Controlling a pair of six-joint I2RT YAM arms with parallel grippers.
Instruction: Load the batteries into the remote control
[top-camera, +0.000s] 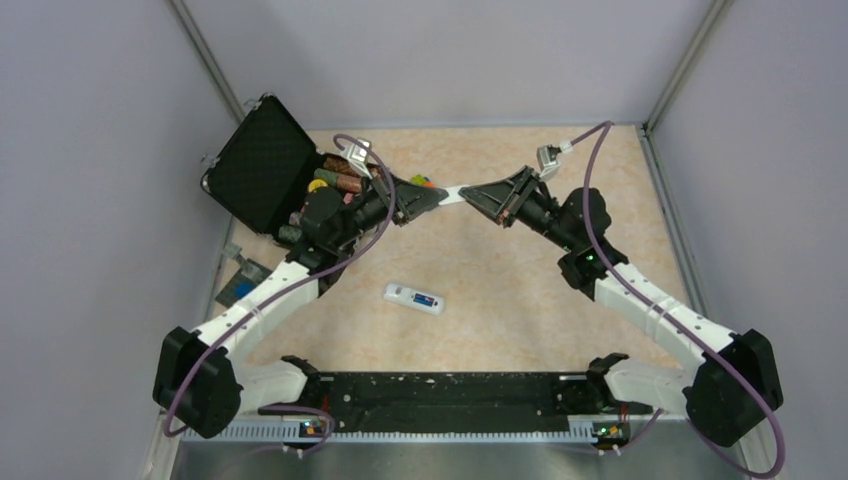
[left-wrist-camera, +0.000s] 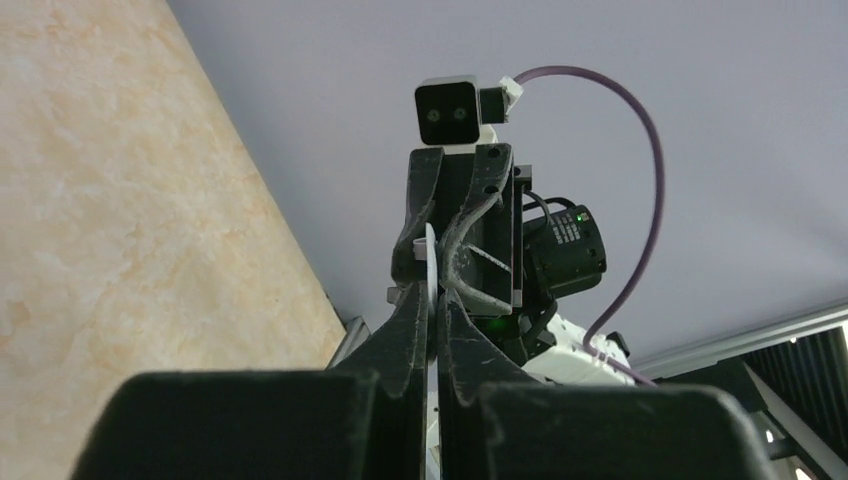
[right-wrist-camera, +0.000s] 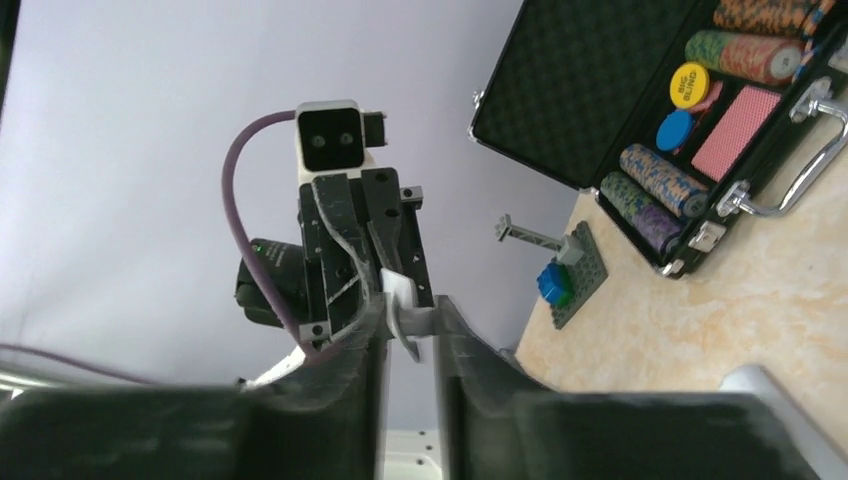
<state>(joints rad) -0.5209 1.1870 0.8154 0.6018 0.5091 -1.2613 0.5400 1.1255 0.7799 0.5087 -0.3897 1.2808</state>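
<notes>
The white remote control (top-camera: 413, 298) lies flat on the table between the arms. A blue strip (top-camera: 427, 299) shows in its right half; I cannot tell if that is one of the batteries. Both grippers meet in the air above the far middle of the table, tip to tip. Between them is a small thin white plastic piece (top-camera: 455, 194). My left gripper (top-camera: 443, 196) (left-wrist-camera: 438, 300) is shut on that piece (left-wrist-camera: 431, 260), seen edge-on. From the other side my right gripper (top-camera: 468, 194) (right-wrist-camera: 410, 320) is opening around the same piece (right-wrist-camera: 405, 305).
An open black case (top-camera: 262, 165) (right-wrist-camera: 600, 100) with striped chip stacks and cards stands at the far left. A grey baseplate with a blue brick (right-wrist-camera: 572, 270) lies near the left wall. Something orange and green (top-camera: 422, 181) peeks out behind the left gripper.
</notes>
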